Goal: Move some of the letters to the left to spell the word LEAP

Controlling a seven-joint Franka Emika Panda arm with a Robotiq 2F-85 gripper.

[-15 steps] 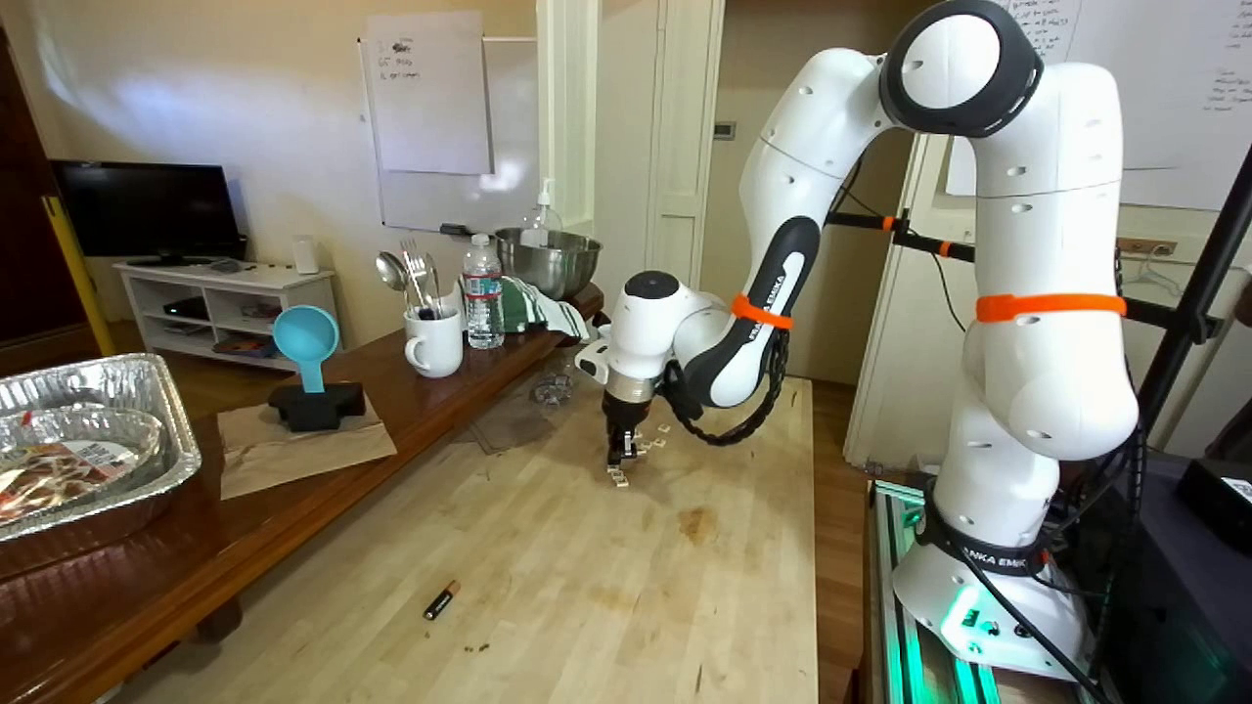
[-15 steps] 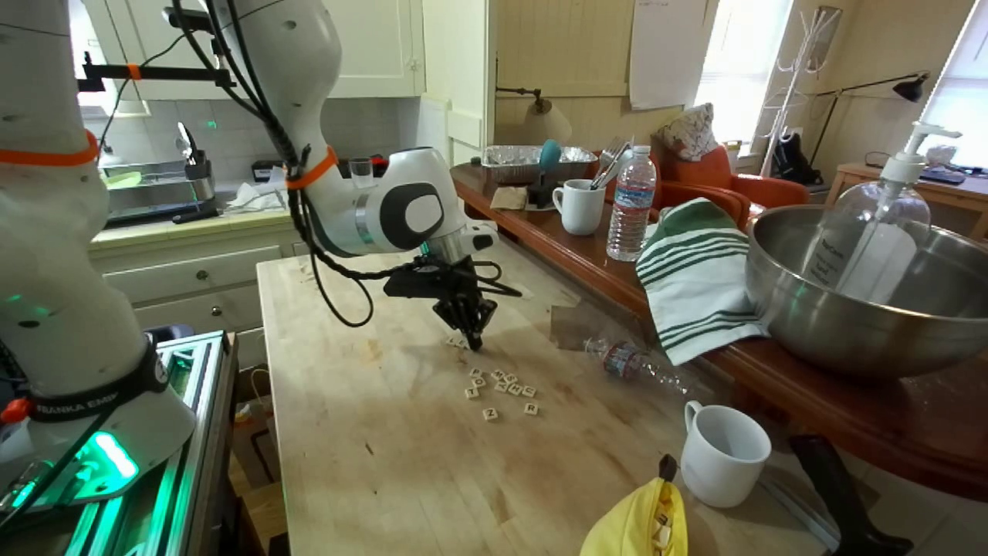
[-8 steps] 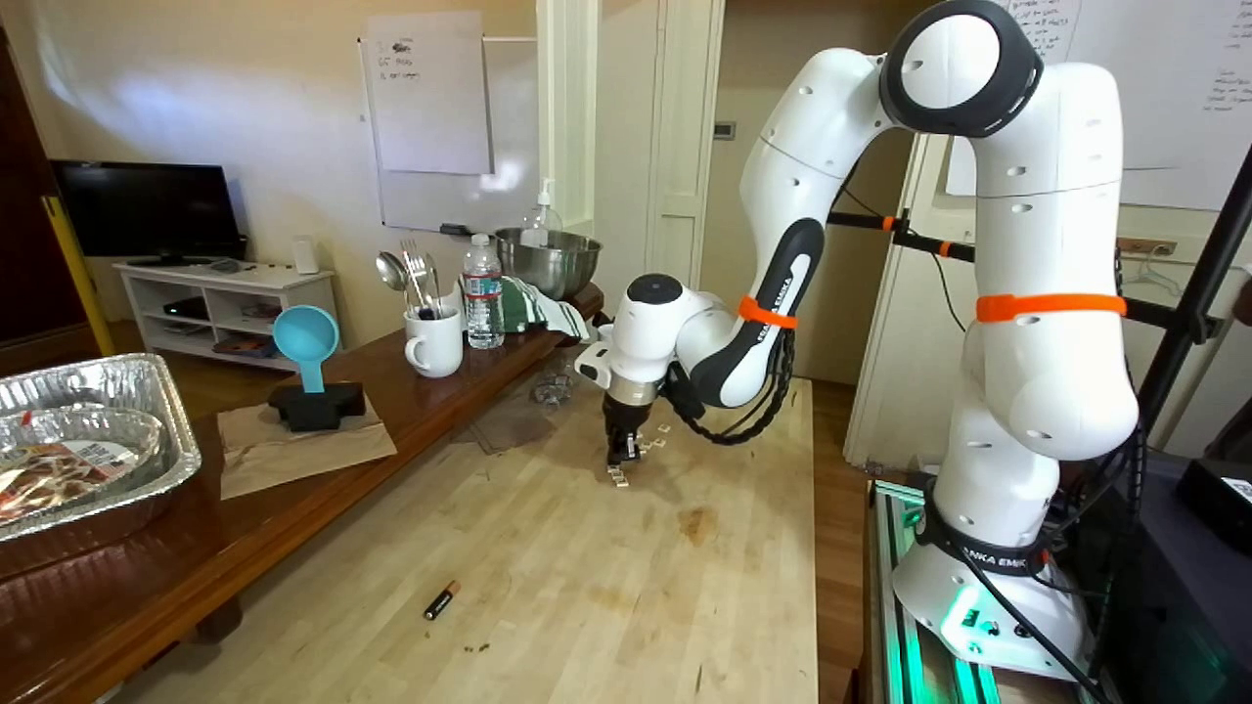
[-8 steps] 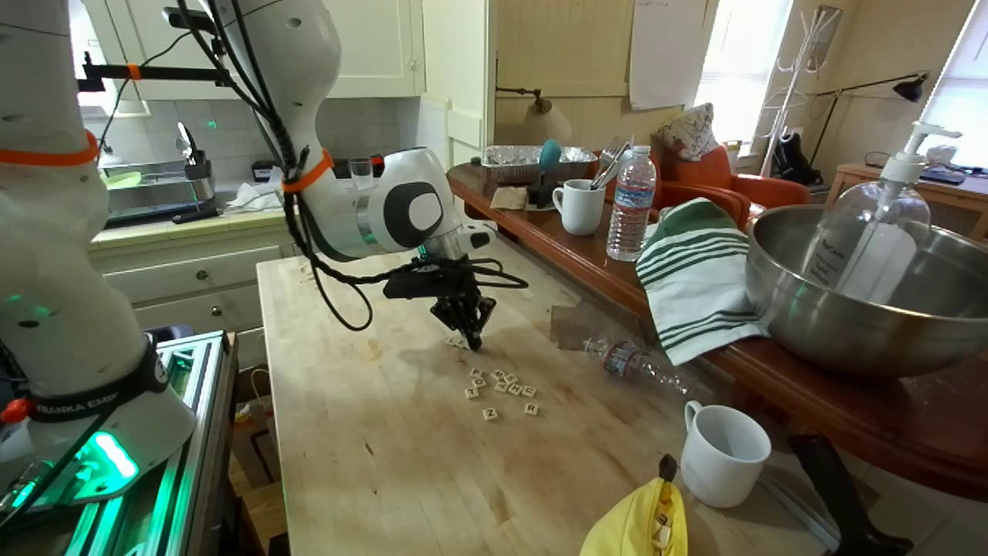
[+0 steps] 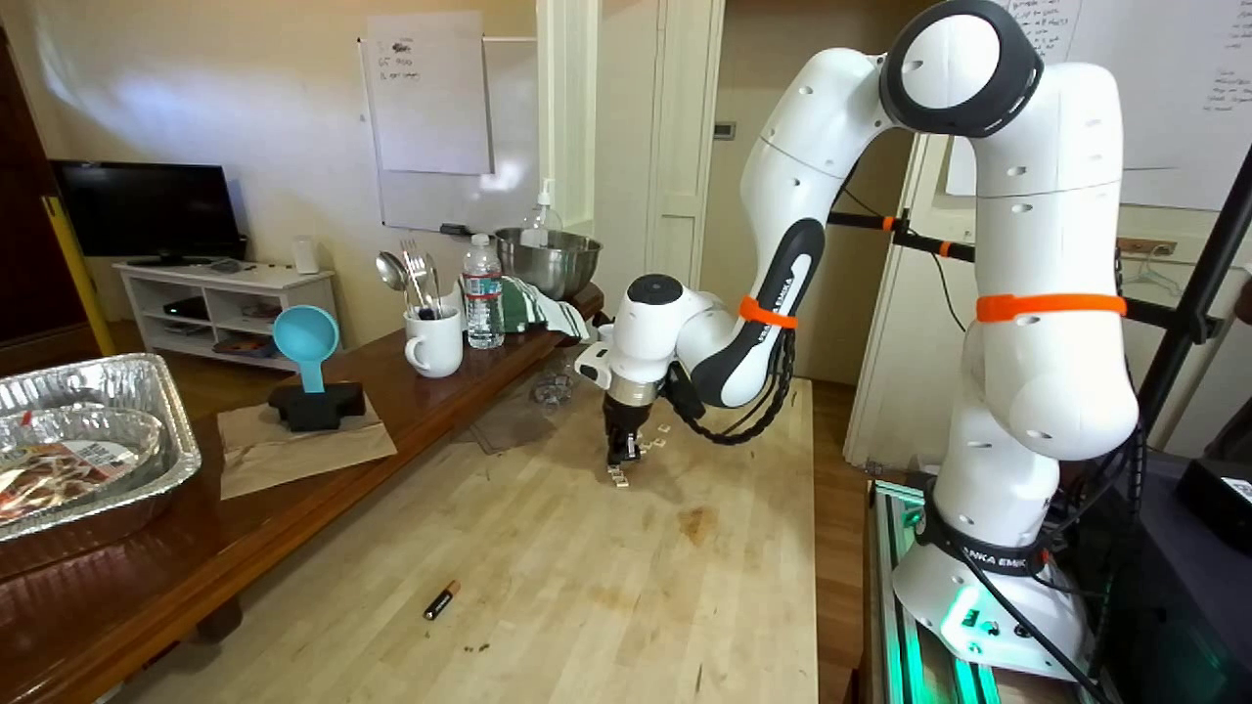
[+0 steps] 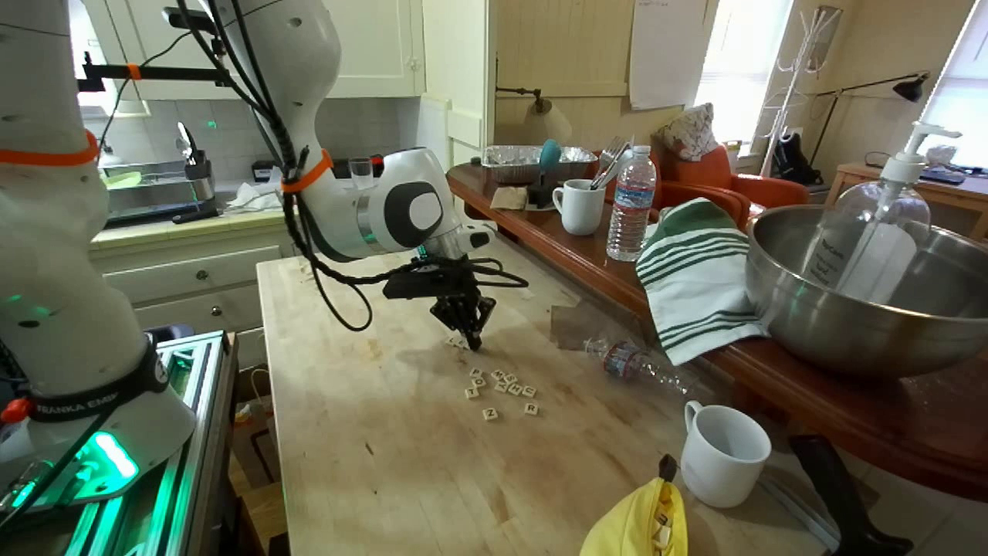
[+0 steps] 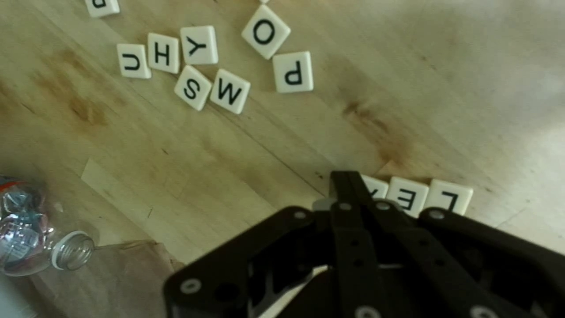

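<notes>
In the wrist view an L tile (image 7: pixel 448 196) and an E tile (image 7: pixel 406 194) sit side by side, both upside down there. A third tile (image 7: pixel 373 185) adjoins them, mostly covered by my fingers, so its letter is hard to read. My gripper (image 7: pixel 346 176) is shut with its fingertips pressed together and nothing between them, at that row's end; whether it touches the tile I cannot tell. Farther off lie a P tile (image 7: pixel 293 72), an O tile (image 7: pixel 265 32) and several other letters (image 7: pixel 164 53). In both exterior views the gripper (image 6: pixel 474 346) points down beside the row (image 5: pixel 618 477).
A crumpled plastic bottle (image 6: pixel 633 367) lies by the raised wooden ledge (image 6: pixel 532 212). A yellow pouch (image 6: pixel 641 517) and a white mug (image 6: pixel 725 455) stand near the table's end, past loose tiles such as Z (image 6: pixel 490 415). A battery (image 5: pixel 441 599) rests on the table.
Over the first half second the forearm and wrist shifted very slightly, with the fingertips staying nearly in place. Since then the arm looks still. No letter has visibly moved.
</notes>
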